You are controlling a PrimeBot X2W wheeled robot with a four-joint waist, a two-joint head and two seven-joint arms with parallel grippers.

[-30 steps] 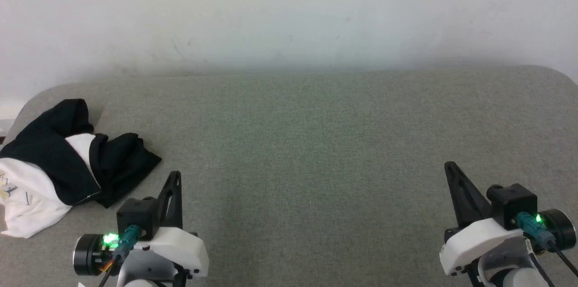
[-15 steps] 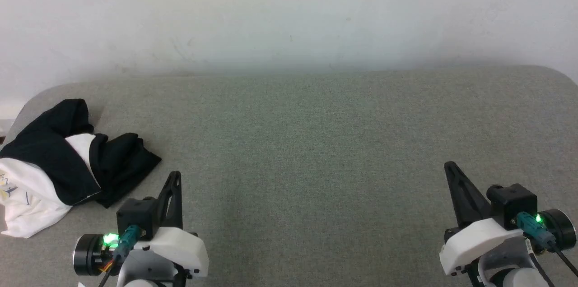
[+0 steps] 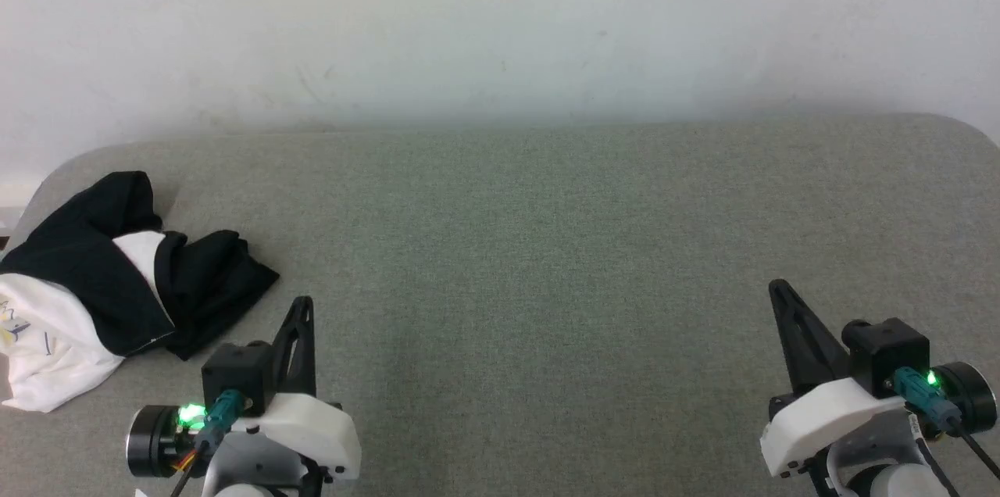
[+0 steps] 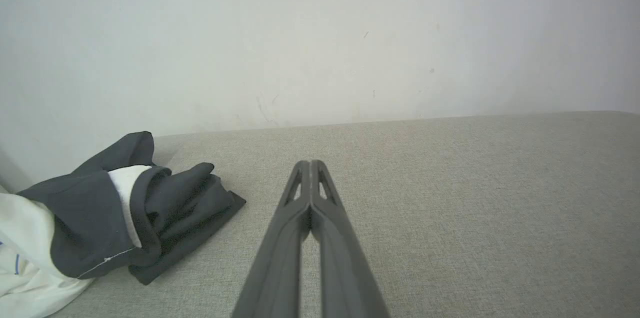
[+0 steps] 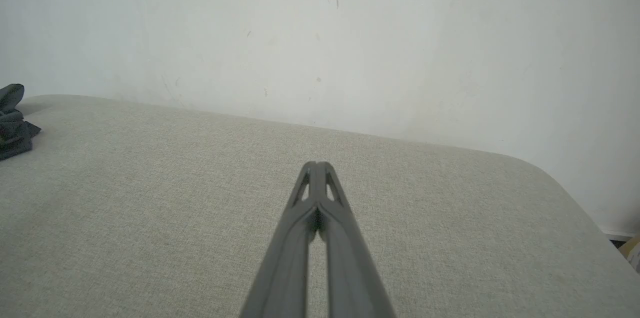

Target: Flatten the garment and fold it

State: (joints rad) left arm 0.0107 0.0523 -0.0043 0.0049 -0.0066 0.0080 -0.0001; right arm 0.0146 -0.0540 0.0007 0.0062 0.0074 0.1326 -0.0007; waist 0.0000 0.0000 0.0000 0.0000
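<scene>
Nothing had shifted since the earlier frames; arms and cloth lay as before. The crumpled white cotton shirt with black sleeves (image 3: 94, 286) was bunched at the left edge of the grey fabric-covered surface (image 3: 547, 247), its black folds heaped over the white body. The left hand (image 3: 303, 309) was near it by the front edge, fingers pressed together on nothing. The right hand (image 3: 780, 295) was well apart, near the front right corner, likewise clenched and empty. A pale scuffed wall (image 3: 500, 28) stood behind the far edge.

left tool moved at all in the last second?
No. The left tool with two long dark fingers sits at the same spot beside the crumpled white-and-black cotton shirt on the grey fabric surface.
</scene>
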